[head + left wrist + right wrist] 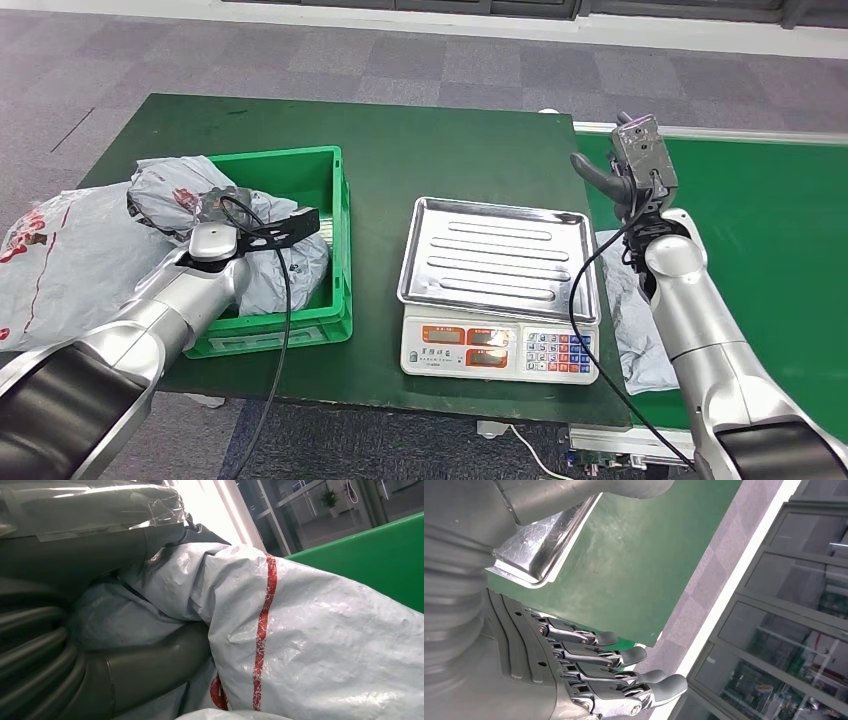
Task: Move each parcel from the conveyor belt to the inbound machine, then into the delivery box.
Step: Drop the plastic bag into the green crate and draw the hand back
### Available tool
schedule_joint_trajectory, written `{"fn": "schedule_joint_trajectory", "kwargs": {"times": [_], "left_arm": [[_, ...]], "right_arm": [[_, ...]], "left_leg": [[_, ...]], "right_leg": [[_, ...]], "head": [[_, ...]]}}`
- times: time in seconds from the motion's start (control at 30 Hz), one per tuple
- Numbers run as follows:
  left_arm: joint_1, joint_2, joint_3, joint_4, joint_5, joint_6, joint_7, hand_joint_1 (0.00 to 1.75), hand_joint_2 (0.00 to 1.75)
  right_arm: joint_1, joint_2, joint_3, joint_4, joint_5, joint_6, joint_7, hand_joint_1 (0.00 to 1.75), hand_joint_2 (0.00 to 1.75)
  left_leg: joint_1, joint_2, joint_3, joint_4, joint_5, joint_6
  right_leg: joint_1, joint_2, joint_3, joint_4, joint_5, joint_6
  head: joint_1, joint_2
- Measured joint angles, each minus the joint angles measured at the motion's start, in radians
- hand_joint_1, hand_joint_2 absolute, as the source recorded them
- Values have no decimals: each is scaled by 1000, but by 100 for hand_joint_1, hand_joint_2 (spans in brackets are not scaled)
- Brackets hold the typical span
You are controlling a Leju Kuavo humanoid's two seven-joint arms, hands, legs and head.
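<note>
A green crate stands on the left of the table with crumpled grey parcels in it. My left hand is down inside the crate, and its thumb and fingers grip a fold of a grey parcel with red stripes, which bulges over the crate's far left corner. The scale with its bare metal tray sits mid-table. Beyond the tray's far right corner my right hand is raised, fingers straight and apart, holding nothing. Another grey parcel lies on the belt's near left edge, beside my right forearm.
A large grey bag with red print lies left of the crate, hanging off the table edge. The green conveyor belt runs along the right. A black cable hangs from my left wrist, another from my right.
</note>
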Motion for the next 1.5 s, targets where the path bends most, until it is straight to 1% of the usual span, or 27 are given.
{"fn": "schedule_joint_trajectory", "kwargs": {"times": [0.07, 0.2, 0.23, 0.27, 0.3, 0.33, 0.4, 0.43, 0.47, 0.5, 0.57, 0.63, 0.73, 0.87, 0.93, 1.07, 1.17, 1.27, 1.37, 1.5], "left_arm": [[0, 0, 0, 0, 0, 0, 0, 175, 175], [0, 0, 0, 0, 2, 1, -3, 0, 175], [1, -6, 3, -2, 20, 10, -20, 0, 175], [3, -14, 14, -10, 64, 33, -60, 0, 175], [6, -27, 37, -24, 142, 67, -132, 0, 175], [11, -46, 79, -46, 255, 110, -234, 0, 175], [16, -81, 197, -95, 500, 176, -451, 0, 175], [18, -96, 254, -116, 588, 191, -525, 0, 175], [18, -108, 302, -136, 635, 198, -563, 0, 175], [18, -119, 340, -152, 653, 200, -574, 0, 175], [20, -134, 397, -174, 649, 198, -565, 0, 175], [21, -144, 435, -184, 649, 191, -566, 0, 175], [21, -154, 464, -192, 651, 182, -568, 0, 175], [23, -168, 477, -199, 692, 151, -576, 0, 175], [28, -178, 488, -206, 744, 101, -582, 0, 175], [61, -205, 507, -225, 898, -67, -593, 0, 175], [95, -225, 514, -234, 995, -163, -595, 0, 175], [121, -240, 515, -237, 1058, -224, -594, 0, 175], [149, -258, 515, -239, 1106, -266, -594, 0, 175], [193, -288, 514, -239, 1179, -319, -607, 0, 175]], "right_arm": [[0, 0, 0, 0, 0, 0, 0, 0, 175], [0, 0, 0, 0, 1, -1, 1, 0, 175], [2, -2, 0, 0, 12, -7, 6, 0, 175], [10, -7, 0, 0, 32, -22, 8, 0, 175], [27, -19, 0, -1, 60, -41, 5, 0, 175], [51, -36, 0, 0, 88, -60, -5, 0, 175], [108, -68, 0, 3, 120, -79, -45, 0, 175], [130, -77, 0, 5, 125, -79, -61, 0, 175], [145, -81, 0, 7, 131, -78, -69, 0, 175], [156, -85, 0, 8, 136, -78, -70, 0, 175], [171, -94, 0, 8, 146, -77, -61, 0, 175], [180, -101, 0, 8, 151, -75, -53, 0, 175], [192, -110, -1, 8, 153, -72, -50, 0, 175], [211, -115, -7, -7, 157, -72, -41, 0, 175], [219, -116, -13, -13, 161, -70, -36, 0, 175], [222, -120, -18, -16, 177, -70, -33, 0, 175], [224, -127, -18, -16, 192, -82, -32, 0, 175], [232, -133, -18, -16, 210, -99, -31, 0, 175], [244, -143, -18, -16, 230, -114, -26, 0, 175], [273, -169, -18, -16, 292, -158, -6, 0, 175]], "left_leg": [[0, 0, 0, 0, 0, 0], [0, 0, 0, 0, 0, 0], [0, 1, 1, 1, 0, 0], [0, 0, 1, 1, 0, 0], [1, -2, 1, 2, 0, 0], [2, -8, 0, 2, 0, 1], [3, -19, -2, 2, 1, 1], [2, -20, -2, 3, 0, 2], [1, -18, -3, 3, 0, 2], [0, -14, -2, 3, -1, 3], [-2, -6, -2, 3, -2, 3], [-2, -1, -2, 3, -2, 4], [-2, 0, -2, 3, -2, 4], [-2, 0, -2, 3, -2, 4], [-2, 0, -2, 3, -2, 4], [-2, 0, -3, 3, -2, 4], [-3, 0, -3, 3, -2, 4], [-3, 0, -3, 3, -2, 5], [-3, 0, -3, 3, -3, 5], [-3, -1, -3, 3, -3, 5]], "right_leg": [[0, 0, 0, 0, 0, 0], [0, 0, 0, 0, 0, 0], [0, 0, -1, 0, 0, 0], [-1, 0, -2, -1, 0, 0], [-1, -3, -1, -1, -1, 0], [-1, -8, 1, -1, -2, 1], [1, -19, 4, -1, -5, 2], [1, -21, 5, -1, -5, 2], [1, -19, 4, -1, -4, 2], [0, -15, 3, -1, -3, 3], [-2, -7, 1, -1, -1, 3], [-2, -2, -1, -1, 0, 3], [-2, -1, -2, -1, 0, 3], [-2, -2, -2, -1, 0, 3], [-2, -1, -2, -1, 0, 3], [-3, -1, -2, -1, 0, 3], [-3, -1, -2, -1, 0, 4], [-3, -1, -2, -1, 0, 4], [-3, -1, -2, -1, 0, 4], [-3, -3, -2, -1, -1, 5]], "head": [[0, 0], [0, 0], [0, 0], [-1, 0], [-1, 0], [0, 0], [1, 0], [1, 0], [1, 0], [1, 0], [1, 0], [1, 0], [1, 0], [1, 0], [1, 0], [1, 0], [1, 0], [1, 0], [1, 0], [1, 0]]}}
